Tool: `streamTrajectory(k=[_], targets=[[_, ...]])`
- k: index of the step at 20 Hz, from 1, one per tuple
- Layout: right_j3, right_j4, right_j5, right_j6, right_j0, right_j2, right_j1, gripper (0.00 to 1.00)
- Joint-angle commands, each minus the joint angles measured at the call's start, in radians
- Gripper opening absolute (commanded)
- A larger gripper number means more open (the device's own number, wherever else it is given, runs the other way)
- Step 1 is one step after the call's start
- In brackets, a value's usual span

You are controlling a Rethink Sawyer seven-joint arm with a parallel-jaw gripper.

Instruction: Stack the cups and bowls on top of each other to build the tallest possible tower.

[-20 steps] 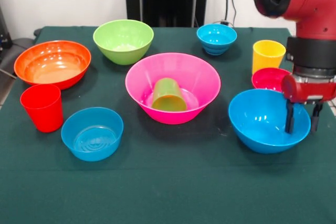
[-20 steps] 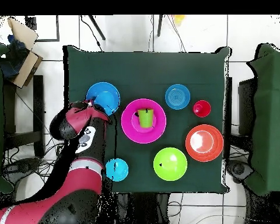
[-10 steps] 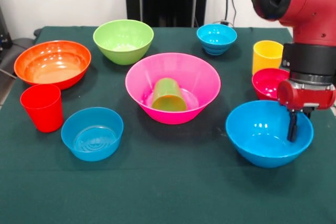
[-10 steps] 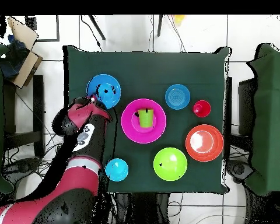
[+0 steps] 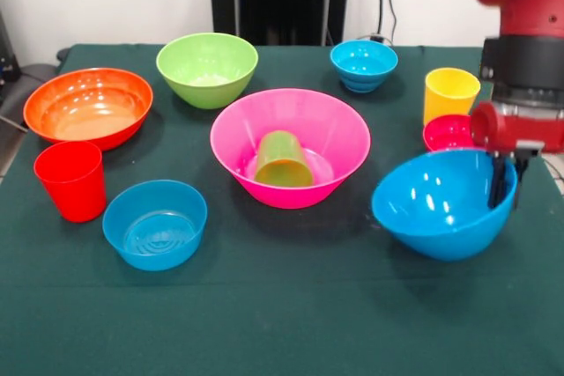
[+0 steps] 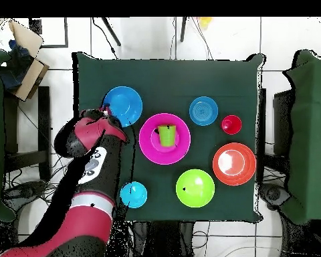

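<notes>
End effector [image 5: 505, 184] pinches the rim of the large blue bowl [image 5: 436, 204], which has just tipped up off the tabletop [image 5: 282, 323] beside the pink bowl [image 5: 290, 143]; carrying it there should start the tower.
</notes>
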Motion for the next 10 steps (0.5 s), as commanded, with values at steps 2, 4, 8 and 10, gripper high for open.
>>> streamTrajectory(k=[2, 4, 8, 10], targets=[[0.173, 0.047, 0.336, 0.005, -0.072, 0.16, -0.286, 0.0], [0.182, 0.062, 0.421, -0.018, -0.086, 0.162, -0.352, 0.0], [0.186, 0.074, 0.517, -0.042, -0.112, 0.166, -0.435, 0.0], [0.189, 0.082, 0.555, -0.056, -0.13, 0.177, -0.465, 0.0]])
